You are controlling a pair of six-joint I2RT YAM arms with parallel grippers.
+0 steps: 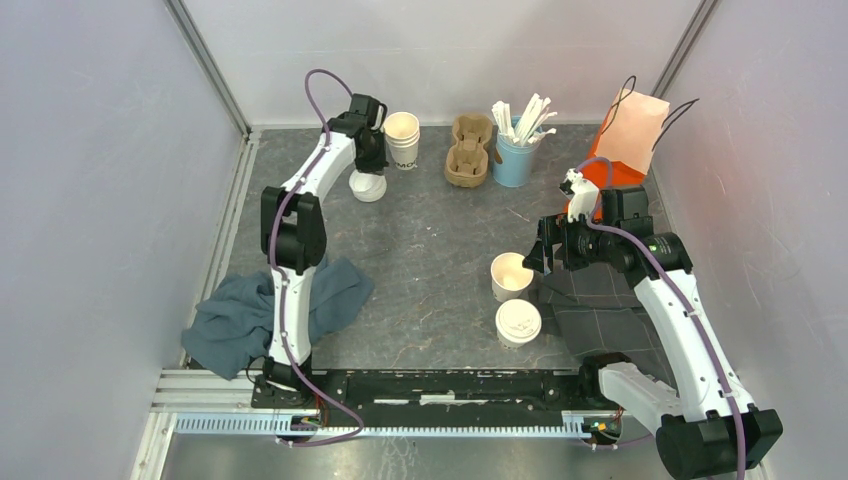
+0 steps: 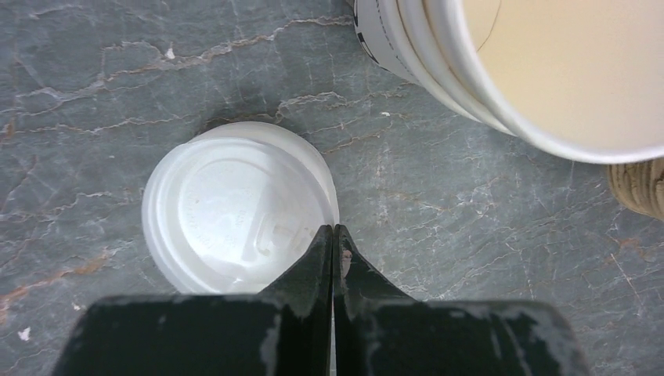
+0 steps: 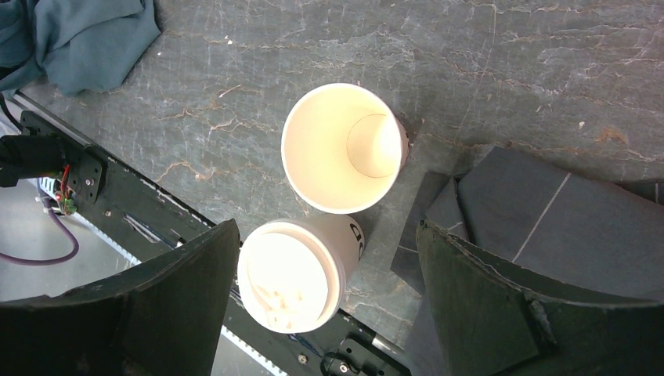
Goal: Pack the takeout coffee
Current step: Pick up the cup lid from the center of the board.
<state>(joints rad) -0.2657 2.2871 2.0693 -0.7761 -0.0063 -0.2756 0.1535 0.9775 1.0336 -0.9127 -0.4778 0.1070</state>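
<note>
Right gripper (image 3: 325, 247) is hovering spread above the uncapped cup (image 3: 344, 147), the capped cup (image 3: 291, 276) sitting just beside that cup. Left gripper (image 2: 334, 233), pressed together, is moving above the rim of the loose lids (image 2: 231, 204), well apart from that cup, probably fetching one.

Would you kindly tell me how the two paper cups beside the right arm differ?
The lidless cup is open, its empty inside showing; the lidded cup is capped with a white sip lid. The lidless cup stands farther up the table; the lidded cup stands nearer its front edge. Both are small, cream-white and upright, close together.
</note>
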